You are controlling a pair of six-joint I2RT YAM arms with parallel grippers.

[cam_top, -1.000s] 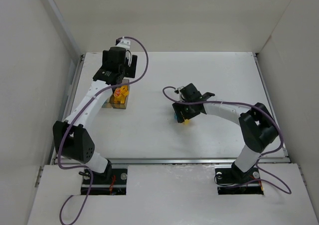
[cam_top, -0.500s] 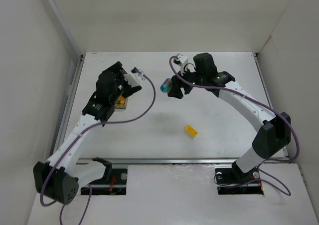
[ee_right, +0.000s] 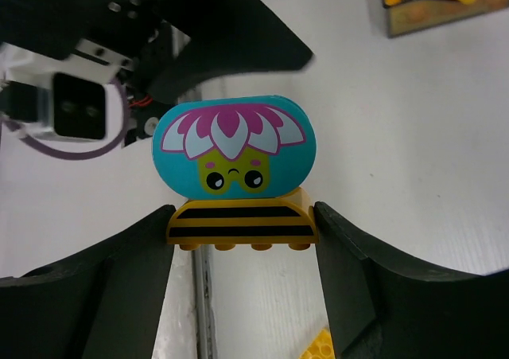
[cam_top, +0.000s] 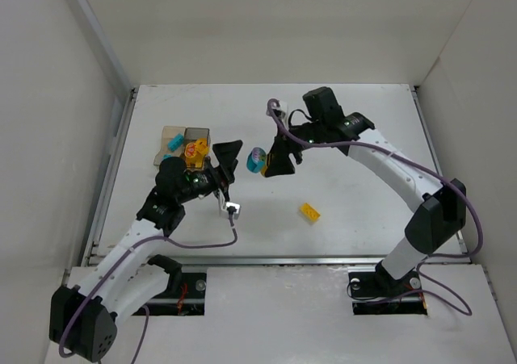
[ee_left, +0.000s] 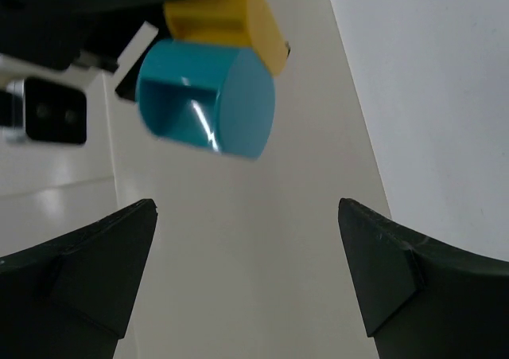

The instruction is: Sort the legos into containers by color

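My right gripper [cam_top: 269, 161] [ee_right: 242, 236] is shut on a stacked lego: a cyan rounded brick [ee_right: 235, 146] [cam_top: 256, 161] with a flower face on a yellow black-striped curved brick [ee_right: 242, 222]. It hangs above the table's middle. My left gripper [cam_top: 233, 169] [ee_left: 246, 208] is open and empty, pointing at that cyan brick [ee_left: 205, 96] from the left without touching it. The containers [cam_top: 184, 144] stand at the left; the dark one holds orange and yellow pieces [cam_top: 196, 148], and the tan one holds a cyan piece [cam_top: 174, 144]. A yellow brick [cam_top: 308, 211] [ee_right: 328, 348] lies on the table.
White walls close in the table [cam_top: 363, 138] on the left, back and right. A metal rail [cam_top: 283, 260] runs along the near edge. The two arms' grippers are close together near the middle.
The right arm lifted the cyan-and-yellow lego off the table and carried it up and leftward, leaving the yellow brick behind. The left arm swung away from the containers and now points right.
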